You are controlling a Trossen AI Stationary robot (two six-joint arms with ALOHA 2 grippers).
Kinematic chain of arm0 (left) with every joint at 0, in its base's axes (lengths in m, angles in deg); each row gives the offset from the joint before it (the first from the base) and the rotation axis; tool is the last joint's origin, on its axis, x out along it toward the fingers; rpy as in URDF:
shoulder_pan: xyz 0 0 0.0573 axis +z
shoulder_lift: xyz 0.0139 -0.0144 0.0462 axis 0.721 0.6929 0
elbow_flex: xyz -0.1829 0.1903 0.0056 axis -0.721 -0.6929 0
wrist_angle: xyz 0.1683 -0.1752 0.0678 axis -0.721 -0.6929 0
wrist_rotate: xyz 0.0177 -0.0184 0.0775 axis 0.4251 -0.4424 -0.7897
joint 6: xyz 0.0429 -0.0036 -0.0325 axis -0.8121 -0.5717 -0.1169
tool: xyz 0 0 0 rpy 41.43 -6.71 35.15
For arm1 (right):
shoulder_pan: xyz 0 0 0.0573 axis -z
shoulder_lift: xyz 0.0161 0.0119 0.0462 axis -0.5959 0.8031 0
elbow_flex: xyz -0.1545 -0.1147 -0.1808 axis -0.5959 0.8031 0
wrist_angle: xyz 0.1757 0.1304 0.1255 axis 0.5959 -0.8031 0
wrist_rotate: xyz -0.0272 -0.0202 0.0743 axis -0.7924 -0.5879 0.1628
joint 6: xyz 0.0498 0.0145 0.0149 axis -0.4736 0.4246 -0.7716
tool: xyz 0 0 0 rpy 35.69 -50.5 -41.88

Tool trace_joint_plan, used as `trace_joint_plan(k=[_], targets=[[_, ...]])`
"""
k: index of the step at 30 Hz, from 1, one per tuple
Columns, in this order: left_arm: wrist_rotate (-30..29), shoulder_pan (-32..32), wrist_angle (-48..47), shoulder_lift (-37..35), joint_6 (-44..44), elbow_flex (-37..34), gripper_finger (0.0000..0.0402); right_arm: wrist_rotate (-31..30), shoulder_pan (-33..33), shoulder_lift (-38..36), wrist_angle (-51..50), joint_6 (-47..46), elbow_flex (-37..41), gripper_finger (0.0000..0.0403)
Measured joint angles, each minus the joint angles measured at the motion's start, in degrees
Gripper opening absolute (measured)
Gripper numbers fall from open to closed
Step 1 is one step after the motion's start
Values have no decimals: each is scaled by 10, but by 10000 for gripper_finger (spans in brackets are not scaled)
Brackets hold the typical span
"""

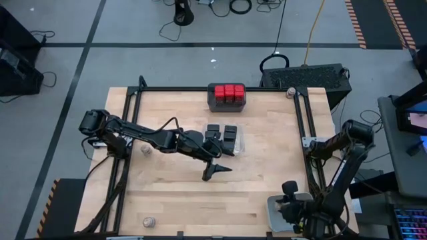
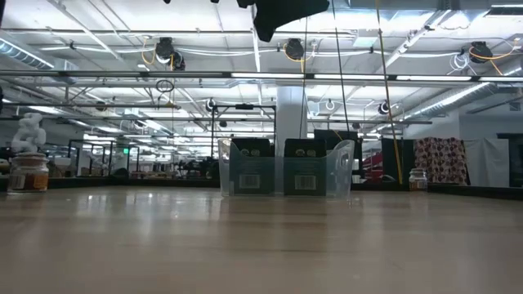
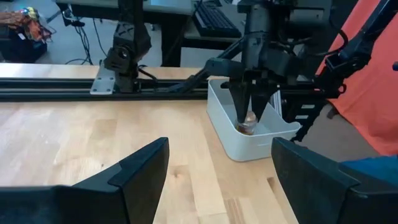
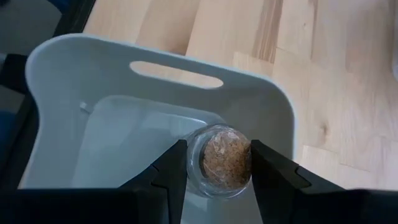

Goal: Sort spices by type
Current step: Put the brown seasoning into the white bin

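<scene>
Wood tabletop spans the high view. At centre-left, the left gripper hovers empty, fingers apart, below the black boxes; red-topped blocks sit at upper centre. At lower right, the right gripper is clamped on 1 round jar inside the pale tray. Best to lower fully, then release.

A clear tray sits far back on the wooden table. Two black boxes stand inside it, side by side. One small jar stands far left, another jar on the right.
</scene>
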Motion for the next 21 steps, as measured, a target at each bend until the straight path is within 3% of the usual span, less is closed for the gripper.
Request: trace_joint_plan(k=[7, 21], targets=[[0, 0, -1, 0, 0, 0, 286, -41, 0, 29, 24, -3, 0, 132], [0, -1, -3, 0, 0, 0, 286, -48, 1, 68, 24, -24, 0, 132]])
